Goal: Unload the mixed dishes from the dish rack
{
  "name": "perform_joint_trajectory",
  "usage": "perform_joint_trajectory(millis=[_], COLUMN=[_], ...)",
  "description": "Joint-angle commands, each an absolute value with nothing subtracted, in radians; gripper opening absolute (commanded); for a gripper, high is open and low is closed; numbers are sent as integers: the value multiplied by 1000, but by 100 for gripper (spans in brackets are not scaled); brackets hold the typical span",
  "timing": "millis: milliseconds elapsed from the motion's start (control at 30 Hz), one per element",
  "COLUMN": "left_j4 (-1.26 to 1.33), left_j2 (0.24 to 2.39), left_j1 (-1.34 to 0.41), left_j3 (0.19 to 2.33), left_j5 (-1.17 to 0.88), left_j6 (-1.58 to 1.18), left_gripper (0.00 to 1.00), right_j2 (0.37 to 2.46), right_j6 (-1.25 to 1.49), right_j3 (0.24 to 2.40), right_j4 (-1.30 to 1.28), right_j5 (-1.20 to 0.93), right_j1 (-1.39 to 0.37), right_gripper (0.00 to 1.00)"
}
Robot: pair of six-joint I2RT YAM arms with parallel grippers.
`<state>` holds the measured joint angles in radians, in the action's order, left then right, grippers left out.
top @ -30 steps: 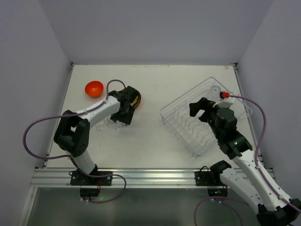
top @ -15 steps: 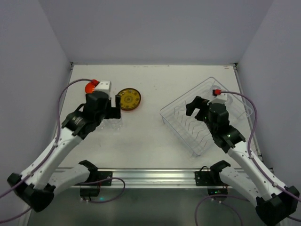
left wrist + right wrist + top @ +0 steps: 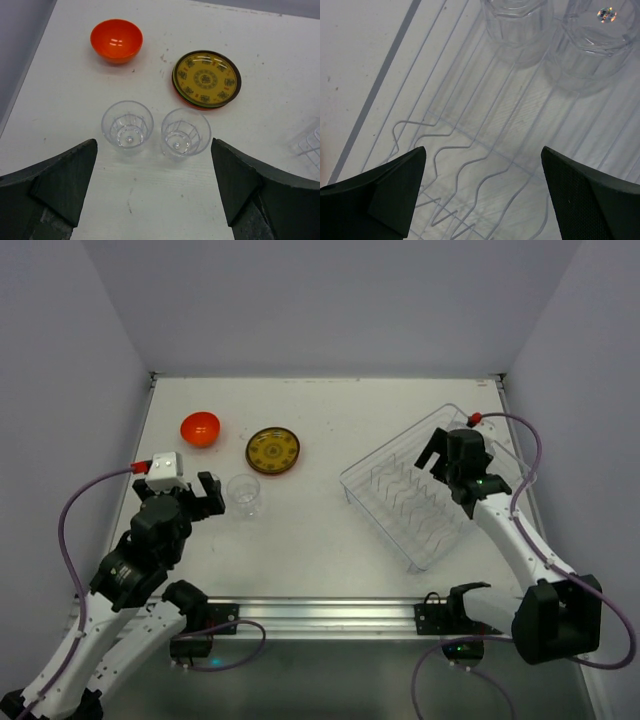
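- Clear plastic dish rack sits angled on the right side of the tabletop, with thin dividers running across its floor.
- Inside it, at one end, a racked cup and a second racked cup sit side by side.
- Right claw hovers over the rack, jaws spread wide, gripping nothing.
- Over on the left, a bowl-side cup and a plate-side cup stand upright on the tabletop, close but apart.
- Beyond them are the orange-red bowl and the brown-yellow patterned plate, which tops a small stack.
- Left claw hangs on the near side of those cups, jaws wide open and empty.
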<state>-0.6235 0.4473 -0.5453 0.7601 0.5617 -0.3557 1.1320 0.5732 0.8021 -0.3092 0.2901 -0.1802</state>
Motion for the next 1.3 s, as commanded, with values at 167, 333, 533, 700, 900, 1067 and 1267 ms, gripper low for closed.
perform_joint_trajectory(millis=[167,333,533,700,900,1067,1267], left_j4=[-558,-552,-540,-534,-532,-529,-526], left_j2=[558,560,583,581,563,563,555], left_j1=[-540,-541,-540,-541,-543,-552,-558], left_j3=[747,747,746,744,742,741,739], left_j5=[534,514,469,449,440,437,422], left_j6=[-371,-370,-362,-356,-353,-351,-347], left_gripper=[100,100,100,100,100,100,100], right_j2=[1328,1462,1543,1597,1638,1674,1663], right_j6=[594,559,561,551,542,531,514], right_j3=[1048,1150,1166,1177,1177,1203,1200], right_j4=[-393,-449,-453,-454,-431,-431,-400], right_j5=[425,397,379,382,368,368,353], right_j1=[35,84,135,143,150,163,163], right_gripper=[99,99,99,98,94,86,47])
